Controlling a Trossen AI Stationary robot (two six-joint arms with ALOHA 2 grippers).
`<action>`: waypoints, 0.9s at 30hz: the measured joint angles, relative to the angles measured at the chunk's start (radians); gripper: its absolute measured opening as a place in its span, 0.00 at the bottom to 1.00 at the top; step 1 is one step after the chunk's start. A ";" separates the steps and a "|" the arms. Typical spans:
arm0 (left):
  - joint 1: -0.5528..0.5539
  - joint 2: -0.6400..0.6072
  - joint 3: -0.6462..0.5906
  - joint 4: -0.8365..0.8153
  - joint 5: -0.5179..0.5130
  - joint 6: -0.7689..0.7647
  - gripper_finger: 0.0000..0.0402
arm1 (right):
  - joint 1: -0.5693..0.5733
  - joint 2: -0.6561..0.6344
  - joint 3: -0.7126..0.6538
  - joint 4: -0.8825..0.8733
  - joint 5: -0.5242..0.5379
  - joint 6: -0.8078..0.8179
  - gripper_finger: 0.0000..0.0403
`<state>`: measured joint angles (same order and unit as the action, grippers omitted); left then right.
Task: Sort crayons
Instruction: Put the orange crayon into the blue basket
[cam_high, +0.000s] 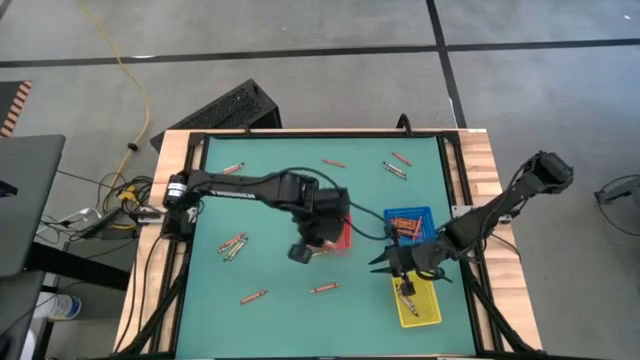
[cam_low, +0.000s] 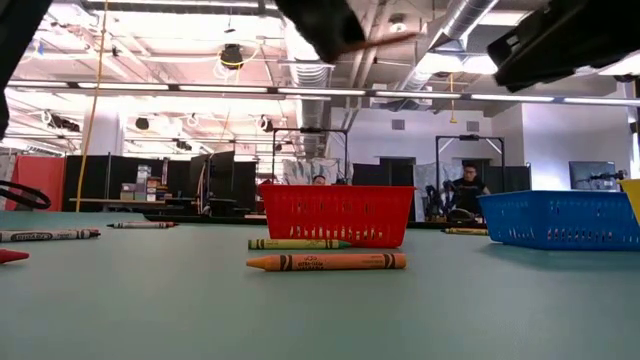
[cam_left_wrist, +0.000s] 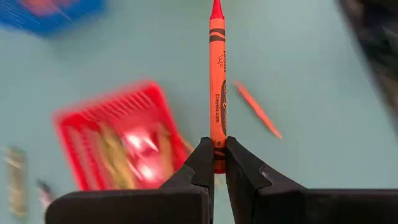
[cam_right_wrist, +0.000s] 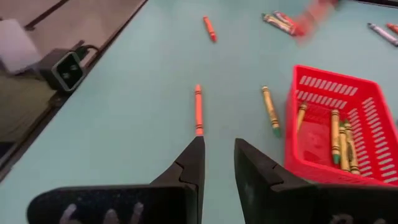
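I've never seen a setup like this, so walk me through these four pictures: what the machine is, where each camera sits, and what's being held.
It is a robot with two dark arms at a green table, sorting crayons into small trays. One camera looks straight down, one sits at tabletop height, and one rides on each wrist. The left gripper, above the red tray, is shut on an orange crayon. The right gripper is open and empty, near the blue tray and yellow tray. Loose crayons lie around the table, such as an orange one close to the low camera.
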<state>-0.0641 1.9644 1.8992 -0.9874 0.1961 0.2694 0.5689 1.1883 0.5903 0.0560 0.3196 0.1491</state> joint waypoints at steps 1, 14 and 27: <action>-0.005 -0.009 -0.045 0.091 -0.058 -0.012 0.02 | 0.009 -0.005 0.000 0.001 0.000 0.000 0.20; 0.019 0.106 -0.305 0.950 -0.366 -0.117 0.02 | 0.142 -0.185 0.000 0.003 0.103 0.025 0.20; 0.055 0.367 -0.058 1.061 -0.204 -0.108 0.02 | 0.157 -0.274 0.000 0.163 0.206 -0.129 0.20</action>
<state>-0.0089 2.3309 1.8411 0.0732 -0.0083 0.1611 0.7261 0.9146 0.5907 0.2190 0.5259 0.0201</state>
